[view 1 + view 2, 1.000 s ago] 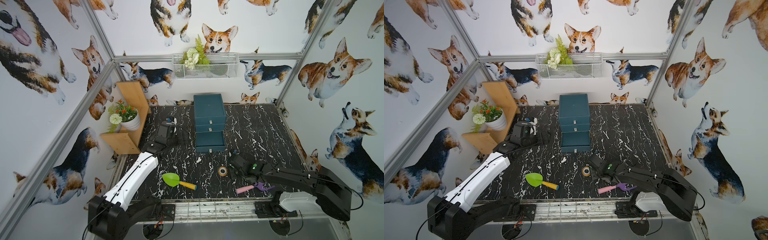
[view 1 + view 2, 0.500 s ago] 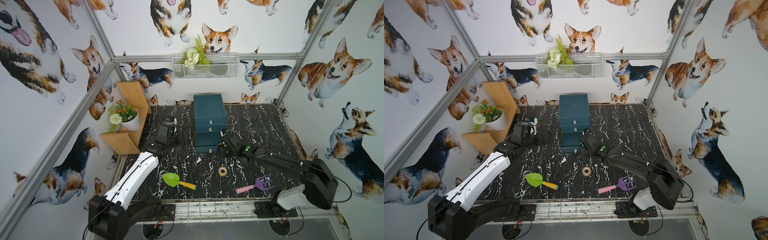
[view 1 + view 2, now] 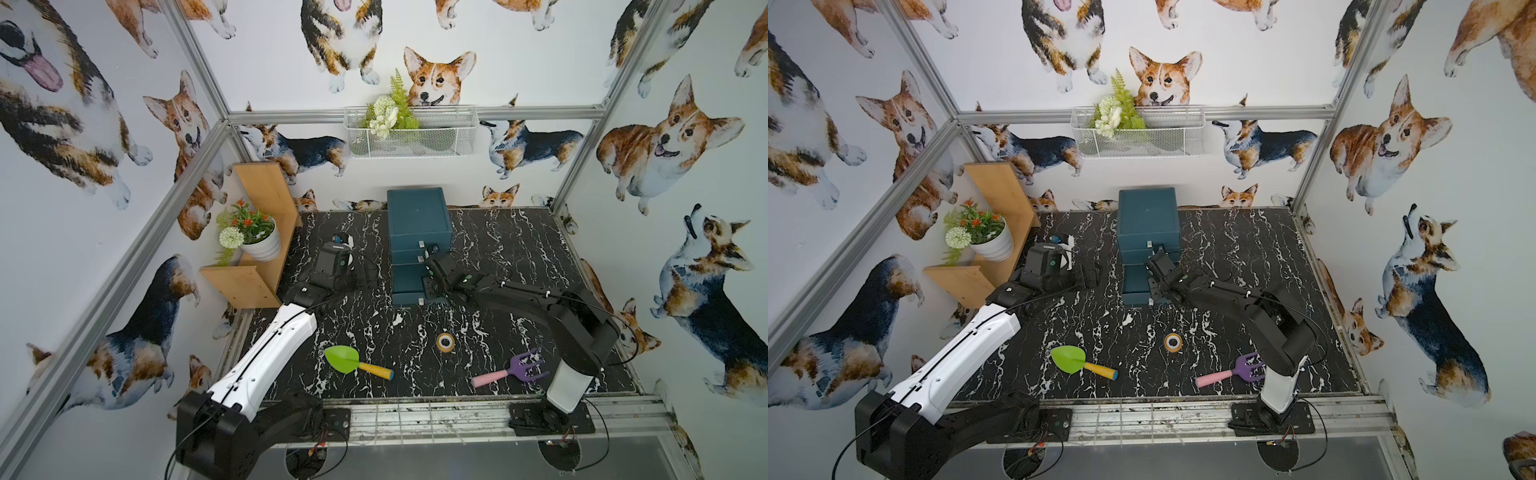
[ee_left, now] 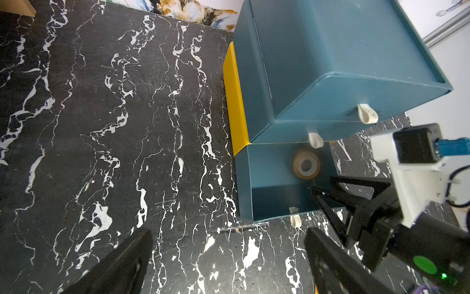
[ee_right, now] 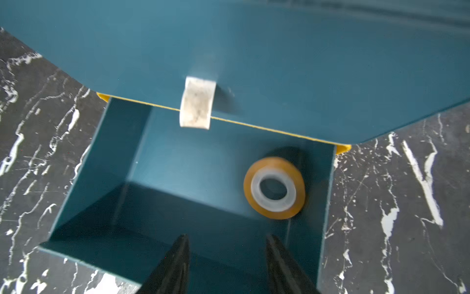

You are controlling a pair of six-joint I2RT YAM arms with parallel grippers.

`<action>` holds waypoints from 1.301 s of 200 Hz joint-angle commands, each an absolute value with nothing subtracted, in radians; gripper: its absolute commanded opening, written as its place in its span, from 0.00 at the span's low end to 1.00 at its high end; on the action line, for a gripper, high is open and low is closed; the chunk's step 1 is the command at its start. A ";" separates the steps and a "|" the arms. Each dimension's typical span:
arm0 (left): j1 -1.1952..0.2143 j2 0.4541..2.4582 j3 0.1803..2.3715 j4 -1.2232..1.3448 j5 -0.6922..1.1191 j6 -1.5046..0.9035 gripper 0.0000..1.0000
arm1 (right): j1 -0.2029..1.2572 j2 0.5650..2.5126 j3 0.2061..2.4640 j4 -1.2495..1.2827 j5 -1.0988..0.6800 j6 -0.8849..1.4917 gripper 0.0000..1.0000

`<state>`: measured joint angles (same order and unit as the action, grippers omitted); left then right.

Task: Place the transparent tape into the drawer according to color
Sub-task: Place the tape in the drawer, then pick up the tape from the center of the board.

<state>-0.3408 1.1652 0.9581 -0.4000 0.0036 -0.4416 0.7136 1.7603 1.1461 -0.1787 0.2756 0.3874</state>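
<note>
Orange tape roll [image 5: 274,187] is lying in open btm drawer [image 5: 106,165]; R gripper [image 5: 227,239] jaws hovering apart, empty; L gripper [image 4: 229,234] jaws wide apart.

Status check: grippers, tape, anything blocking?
Left gripper open, empty, beside the drawer unit. Right gripper open, empty, over the open bottom drawer. Orange tape roll inside it; second roll on the table, nothing blocking.

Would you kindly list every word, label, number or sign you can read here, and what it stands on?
None.
The teal drawer unit, its white pull tabs, the orange tape roll in the open drawer and the loose tape roll show no print.
</note>
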 commanded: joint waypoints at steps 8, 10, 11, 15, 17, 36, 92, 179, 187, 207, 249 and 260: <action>-0.343 1.172 0.960 -0.385 0.019 -0.427 0.99 | 0.722 1.679 1.090 -0.071 0.260 0.370 0.65; -0.343 1.172 0.961 -0.385 0.019 -0.426 0.99 | 0.722 1.670 1.084 -0.065 0.260 0.370 0.67; -0.343 1.172 0.960 -0.385 0.019 -0.425 0.99 | 0.722 1.666 1.082 -0.062 0.259 0.370 0.67; -0.343 1.172 0.962 -0.385 0.021 -0.425 0.99 | 0.724 1.647 1.073 -0.053 0.257 0.370 0.68; -0.344 1.172 0.962 -0.385 0.021 -0.424 0.99 | 0.724 1.639 1.069 -0.048 0.255 0.370 0.68; -0.351 1.169 0.961 -0.384 0.027 -0.418 0.99 | 0.729 1.562 1.041 -0.035 0.245 0.378 0.71; -0.400 1.176 0.972 -0.392 0.052 -0.400 0.99 | 0.730 1.332 0.900 -0.052 0.253 0.439 0.72; -0.844 1.501 1.140 -0.491 -0.019 -0.372 0.99 | 0.706 0.997 0.637 -0.170 0.497 0.575 0.86; -0.870 1.545 1.159 -0.500 -0.021 -0.362 1.00 | 0.702 0.970 0.631 -0.190 0.531 0.592 0.87; -0.936 1.642 1.200 -0.514 -0.052 -0.331 0.99 | 0.688 0.898 0.609 -0.198 0.553 0.590 0.88; -1.015 1.817 1.239 -0.517 -0.093 -0.305 1.00 | 0.634 0.811 0.593 -0.223 0.558 0.597 0.90; -1.029 1.848 1.243 -0.521 -0.101 -0.302 1.00 | 0.626 0.804 0.592 -0.228 0.555 0.595 0.90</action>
